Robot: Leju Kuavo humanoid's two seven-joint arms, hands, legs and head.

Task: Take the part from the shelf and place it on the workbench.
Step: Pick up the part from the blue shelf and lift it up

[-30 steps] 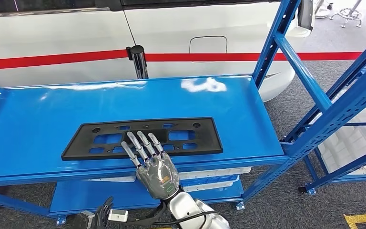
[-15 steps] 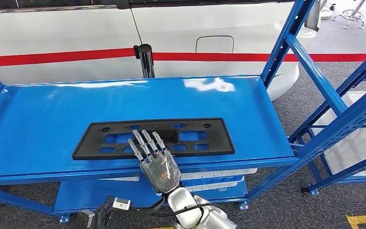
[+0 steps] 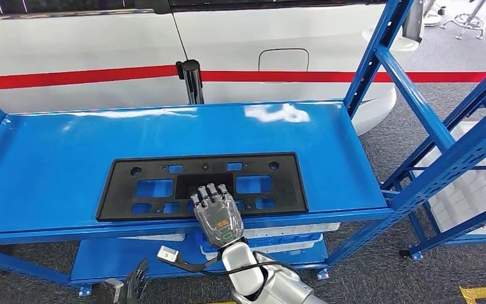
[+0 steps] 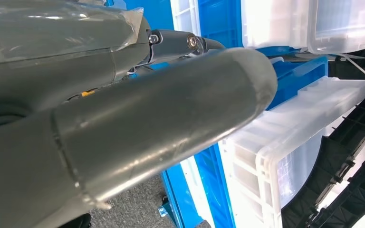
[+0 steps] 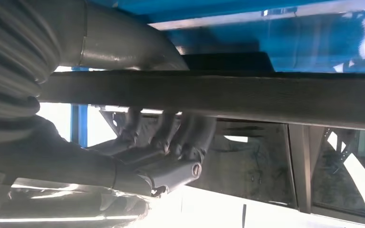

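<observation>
The part is a flat black rectangular plate [image 3: 158, 188] with several cut-outs, lying on the blue shelf [image 3: 50, 164] near its front edge. My right hand [image 3: 218, 218] grips the plate's near long edge at the middle, fingers curled over the top. In the right wrist view the plate's edge [image 5: 266, 97] runs as a dark bar across the picture, with the thumb [image 5: 123, 45] on one side and the fingers [image 5: 171, 137] on the other. My left hand [image 3: 130, 288] hangs low below the shelf's front with its dark fingers apart and holds nothing; its thumb [image 4: 147, 118] is close to the camera.
A white vehicle [image 3: 101, 44] stands behind the shelf, with a black post [image 3: 193, 79] and a red barrier belt before it. Blue rack uprights [image 3: 417, 120] rise at the right. White and blue bins [image 3: 291, 231] sit on the lower level, and black parts [image 4: 351, 142] lie beside them.
My right hand's fingers lay stretched flat on the plate; now they are curled around its near edge. The camera shifted slightly at first.
</observation>
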